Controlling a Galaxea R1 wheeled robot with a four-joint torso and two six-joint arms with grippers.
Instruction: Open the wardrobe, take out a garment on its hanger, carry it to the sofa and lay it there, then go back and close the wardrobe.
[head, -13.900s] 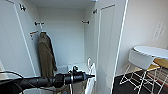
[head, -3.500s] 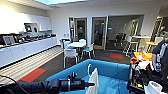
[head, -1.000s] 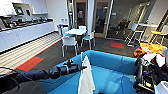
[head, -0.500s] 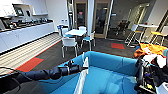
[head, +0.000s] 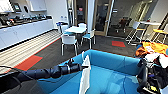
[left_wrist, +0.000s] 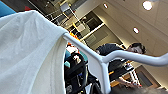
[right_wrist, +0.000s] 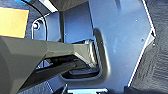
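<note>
The garment (head: 85, 76), a thin white T-shirt, hung edge-on from the hanger (left_wrist: 105, 58) above the seat of the blue sofa (head: 112, 67), just inside the sofa's near arm, and no brand, label or writing could be read on it or anywhere nearby. The left claw (head: 86, 66) was pinching the hanger at the top of the shirt, with the dark arm reaching in over the sofa's arm; whether the right claw was spread or pressed together could not be told. Beyond the sofa's back stood white chairs (head: 69, 41) around a small desk (head: 75, 29), and a pile of orange and white clothes lay at the sofa's far end.
</note>
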